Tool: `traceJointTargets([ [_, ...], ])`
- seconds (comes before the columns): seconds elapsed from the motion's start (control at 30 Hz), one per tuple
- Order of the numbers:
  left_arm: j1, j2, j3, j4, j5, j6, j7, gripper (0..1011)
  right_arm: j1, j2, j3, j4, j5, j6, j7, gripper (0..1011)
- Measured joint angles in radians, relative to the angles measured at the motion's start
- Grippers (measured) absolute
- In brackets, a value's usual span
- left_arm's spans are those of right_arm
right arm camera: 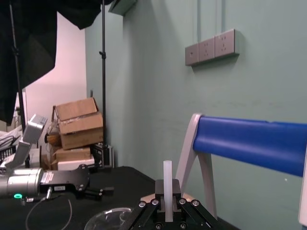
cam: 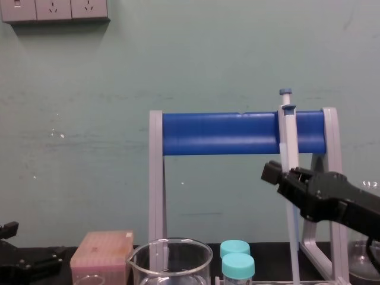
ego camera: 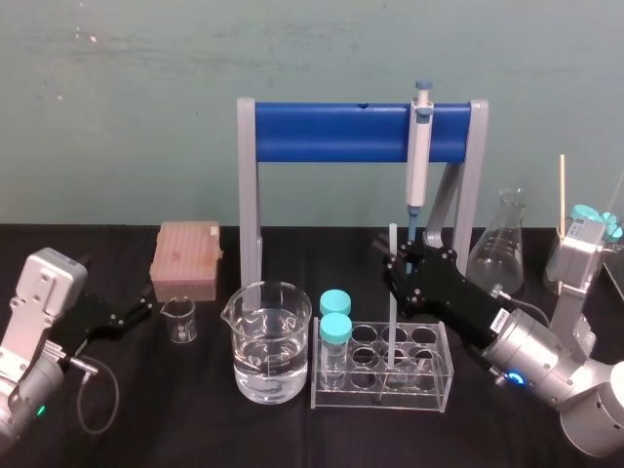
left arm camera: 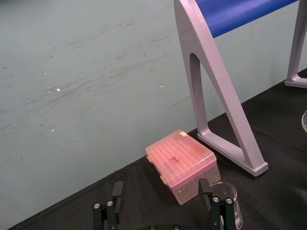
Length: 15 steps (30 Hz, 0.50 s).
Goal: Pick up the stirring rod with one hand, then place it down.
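**Head view.** Your right gripper (ego camera: pixel 396 261) reaches in from the right, in front of the blue-barred stand (ego camera: pixel 331 132). It pinches the rod (ego camera: pixel 392 322) near its upper end. The rod stands upright, its lower part down inside the clear rack (ego camera: pixel 444 375). You cannot tell whether the tip touches the rack's floor. A pipette (ego camera: pixel 419 146) hangs on the stand just behind the rod. Your left gripper (ego camera: pixel 144 312) sits low at the table's left, beside a small beaker (ego camera: pixel 180 320) and near the pink tip box (ego camera: pixel 185 258). A big beaker (ego camera: pixel 268 341) stands just left of the rack.

**Left wrist view.** The left gripper (left arm camera: pixel 161 187) has its fingers (left arm camera: pixel 115 203) spread apart, with nothing between them. The tip box (left arm camera: pixel 182 160) lies ahead of it, and the small beaker (left arm camera: pixel 229 201) is by one finger.

**Right wrist view.** The right gripper (right arm camera: pixel 167 211) has its fingers pressed onto the rod (right arm camera: pixel 167 184), which rises straight between them.

**Chest view.** The right gripper (cam: pixel 285 178) hangs in front of the stand's right post, close to the pipette (cam: pixel 287 133). Its fingers can be made out here, at the rod. The left gripper (cam: pixel 35 258) sits low at the left edge.
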Motion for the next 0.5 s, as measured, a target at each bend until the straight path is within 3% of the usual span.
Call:
traceJointTargets([
  [0.5, 0.0, 0.0, 0.0, 0.0, 0.0, 0.0, 0.0, 1000, -0.001, -0.008, -0.016, 0.037, -0.026, 0.026, -0.022, 69],
])
